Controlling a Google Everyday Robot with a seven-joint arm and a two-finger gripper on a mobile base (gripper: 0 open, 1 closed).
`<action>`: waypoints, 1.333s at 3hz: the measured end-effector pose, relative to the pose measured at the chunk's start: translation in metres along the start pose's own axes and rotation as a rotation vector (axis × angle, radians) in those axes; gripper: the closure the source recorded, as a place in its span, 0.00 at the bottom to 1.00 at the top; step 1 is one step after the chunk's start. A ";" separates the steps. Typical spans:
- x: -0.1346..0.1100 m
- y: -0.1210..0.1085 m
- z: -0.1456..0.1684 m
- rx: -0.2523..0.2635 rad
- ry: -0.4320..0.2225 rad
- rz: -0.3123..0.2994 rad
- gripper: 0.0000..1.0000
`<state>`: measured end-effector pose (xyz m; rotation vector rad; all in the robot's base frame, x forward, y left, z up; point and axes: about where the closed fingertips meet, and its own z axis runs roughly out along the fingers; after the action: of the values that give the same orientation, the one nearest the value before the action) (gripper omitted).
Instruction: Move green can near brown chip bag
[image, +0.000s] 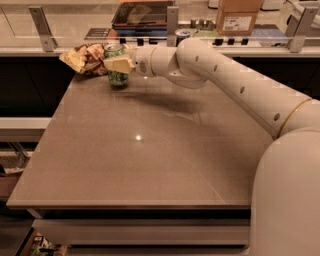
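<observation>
The green can (116, 77) stands upright at the far left corner of the brown table (150, 150). It is right beside the brown chip bag (84, 57), which lies crumpled at the table's back edge to the can's left. My gripper (118, 64) reaches in from the right and is closed around the can's middle. One pale finger (120, 64) crosses the can's front, and the can's base rests on the table. The white arm (225, 80) stretches across the table's back right.
Behind the table runs a counter with a dark tray (142, 12), a cardboard box (239, 15) and a blue and silver can (182, 36) partly hidden by the arm. Metal posts (41, 27) stand along the counter edge. The robot's body (290, 200) fills the lower right.
</observation>
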<state>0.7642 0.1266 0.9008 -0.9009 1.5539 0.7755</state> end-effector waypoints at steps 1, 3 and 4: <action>0.010 -0.012 0.002 0.029 0.017 0.008 1.00; 0.010 -0.008 0.006 0.021 0.017 0.008 0.61; 0.010 -0.006 0.009 0.016 0.017 0.008 0.37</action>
<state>0.7726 0.1297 0.8893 -0.8913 1.5774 0.7620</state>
